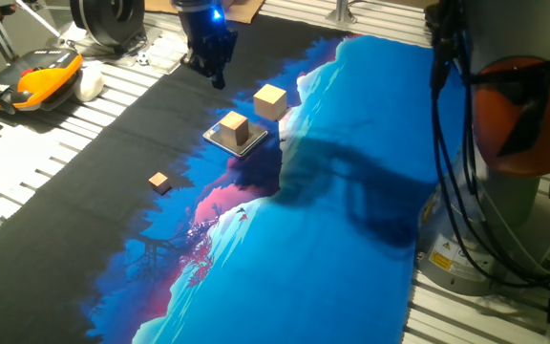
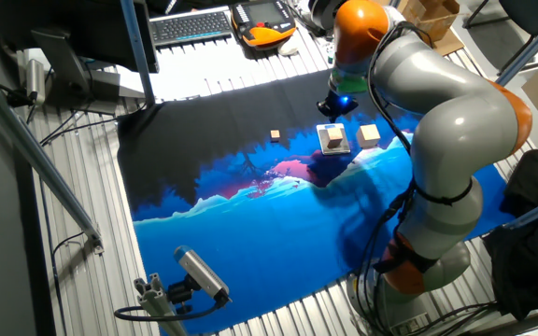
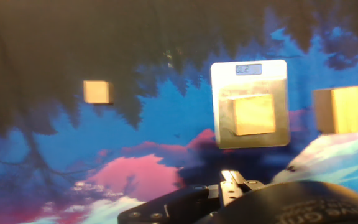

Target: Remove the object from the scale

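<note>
Tool (image 1: pixel 216 69) hangs above the counter, holding nothing; its fingers are shut. Cube (image 1: pixel 233 126) sits on the scale (image 1: pixel 248 143) just below it, bigger cube (image 1: pixel 270 100) beside that, tiny block (image 1: pixel 159 182) farther off.

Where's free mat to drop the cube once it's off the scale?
Wide bare blue mat on the arm-base side of the scale. Also dark mat between the scale and the tiny block. Crowded: the larger cube sits close beside the scale, with the gripper nearby.
</note>
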Tool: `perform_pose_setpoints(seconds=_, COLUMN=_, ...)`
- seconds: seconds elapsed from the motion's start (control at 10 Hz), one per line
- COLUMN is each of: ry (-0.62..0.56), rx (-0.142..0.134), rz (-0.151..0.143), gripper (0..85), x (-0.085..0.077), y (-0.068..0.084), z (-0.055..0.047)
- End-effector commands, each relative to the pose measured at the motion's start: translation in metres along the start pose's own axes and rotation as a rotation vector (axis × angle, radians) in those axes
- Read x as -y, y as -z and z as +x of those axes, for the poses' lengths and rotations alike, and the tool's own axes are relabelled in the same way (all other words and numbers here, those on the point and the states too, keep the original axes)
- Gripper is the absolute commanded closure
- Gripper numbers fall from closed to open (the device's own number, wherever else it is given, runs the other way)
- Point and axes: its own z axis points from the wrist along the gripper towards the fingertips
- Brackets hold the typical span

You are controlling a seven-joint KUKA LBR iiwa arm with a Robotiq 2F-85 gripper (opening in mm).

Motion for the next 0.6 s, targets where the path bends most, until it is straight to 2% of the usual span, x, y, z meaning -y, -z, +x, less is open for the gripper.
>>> perform_pose_setpoints(seconds=0.0, ry=0.023, rx=0.005, rz=0.055, gripper=85.0, x=-0.0011, y=-0.0003, z=0.0002)
perform_pose_setpoints(seconds=0.1, ry=0.008, rx=-0.002, rz=0.039, gripper=85.0, x=-0.0011, y=-0.0003, z=0.0002)
perform_pose_setpoints(seconds=0.2, ry=-0.008, rx=-0.001, rz=0.037, gripper=85.0, x=-0.0011, y=-0.0003, z=0.0002)
perform_pose_setpoints(seconds=0.4, ry=-0.024, rx=0.021, rz=0.109, gripper=51.0, x=-0.0011, y=-0.0003, z=0.0002)
perform_pose_setpoints(seconds=0.5, ry=-0.017, rx=0.032, rz=0.132, gripper=51.0, x=0.0073, y=-0.0010, z=-0.0024)
